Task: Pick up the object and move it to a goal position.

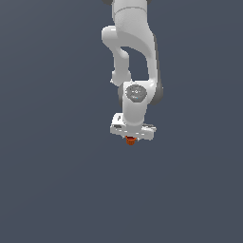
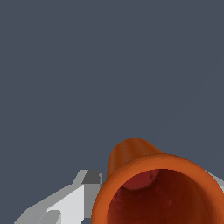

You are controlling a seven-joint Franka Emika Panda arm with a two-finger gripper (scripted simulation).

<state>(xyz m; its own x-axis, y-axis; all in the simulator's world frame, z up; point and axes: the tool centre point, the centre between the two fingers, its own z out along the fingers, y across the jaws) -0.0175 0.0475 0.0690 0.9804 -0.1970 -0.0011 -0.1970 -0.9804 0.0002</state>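
Exterior view: white arm reaching down, hand point(image 1: 131, 136) closed on the object point(image 1: 130, 140), a small orange-red cup protruding just below the hand; whether it rests on the grey surface or is lifted cannot be told. Wrist view: object point(image 2: 148, 183) fills the frame at 5 o'clock, hollow mouth toward the camera, one white finger point(image 2: 65, 203) beside it. Grasp judged done; transfer to the goal remains, and no goal marker is visible.
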